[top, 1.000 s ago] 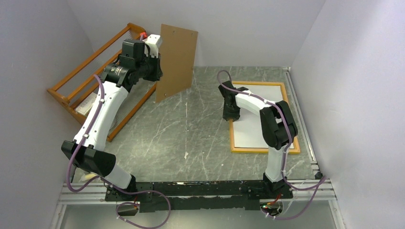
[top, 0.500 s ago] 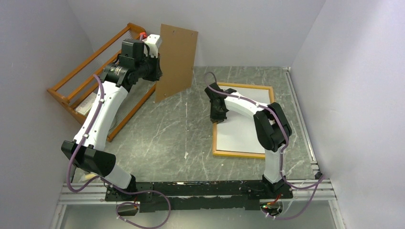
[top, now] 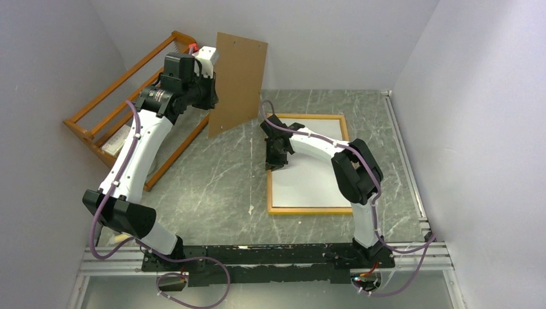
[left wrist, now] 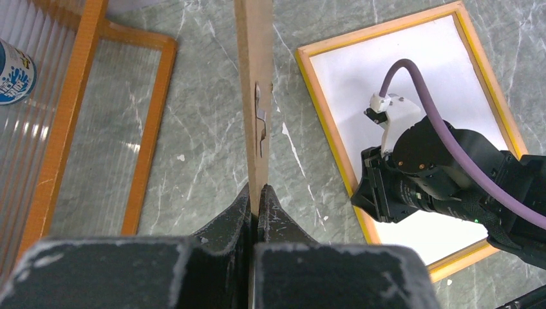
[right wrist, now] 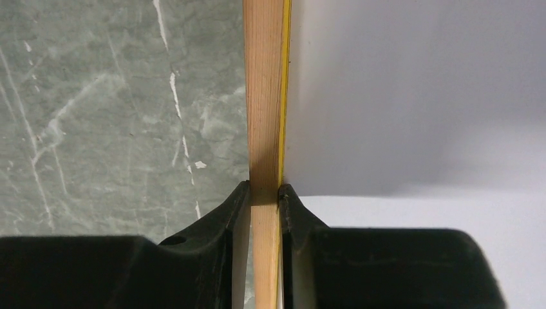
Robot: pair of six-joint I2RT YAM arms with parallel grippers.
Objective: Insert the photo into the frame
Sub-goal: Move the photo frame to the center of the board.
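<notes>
The frame (top: 309,210) lies flat on the table right of centre, wood-orange side up. A plain white sheet (top: 309,180), the photo back up, fills it. My right gripper (top: 275,162) is shut on the frame's left rail; in the right wrist view its jaws (right wrist: 264,188) pinch the orange-and-yellow rail (right wrist: 263,96), beside the white sheet (right wrist: 418,244). My left gripper (top: 212,96) is shut on the edge of a brown hardboard panel (top: 237,84), held upright at the back. The left wrist view shows that gripper (left wrist: 258,190) on the panel (left wrist: 254,64), with the frame (left wrist: 328,122) below.
An orange-brown slatted rack (top: 116,103) leans at the back left; a blue-and-white can (left wrist: 13,71) lies in it. Walls close in on the left, back and right. A metal rail (top: 405,161) runs along the table's right edge.
My right gripper has dragged the frame, with the white sheet in it, leftward across the table, away from the right wall. The left arm and the panel have stayed put.
</notes>
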